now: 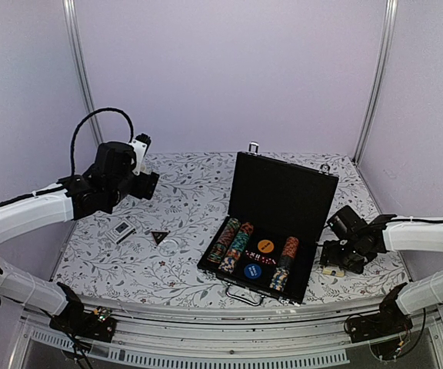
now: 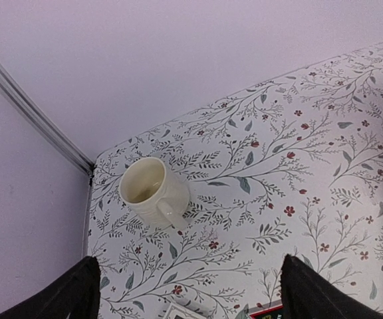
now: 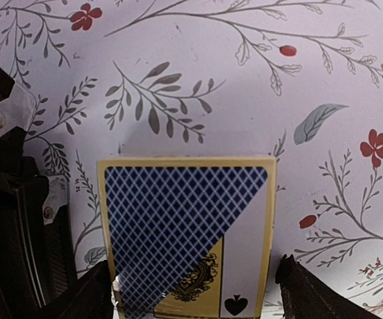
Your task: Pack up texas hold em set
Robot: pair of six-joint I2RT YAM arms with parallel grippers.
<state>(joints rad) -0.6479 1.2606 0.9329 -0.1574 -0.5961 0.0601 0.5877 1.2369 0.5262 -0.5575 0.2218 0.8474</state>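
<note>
Black and lying open with its lid upright, the briefcase (image 1: 283, 192) sits right of centre on the flowered table (image 1: 183, 192) in the top view, its metal handle (image 1: 244, 294) at the near edge. Inside you can count three chip rows (image 1: 238, 244), two left and one right, one orange disc (image 1: 265, 246), one blue disc (image 1: 252, 270) and a line of red dice (image 1: 256, 259) too small to count. Left of the case on the table lie one black triangle (image 1: 158, 237) and one card deck (image 1: 123, 229). A second card deck (image 1: 331, 270) shows only as a pale sliver under the right arm. In your left wrist view the left gripper (image 2: 195, 299) stands wide apart with nothing between its fingers, and one cream mug (image 2: 153, 193) sits beyond it by the far left corner; two things at the bottom edge are cut off. In your right wrist view the right gripper (image 3: 198, 299) straddles the blue-backed second card deck, fingers (image 3: 78, 299) close against both sides; you cannot tell whether they clamp it.
</note>
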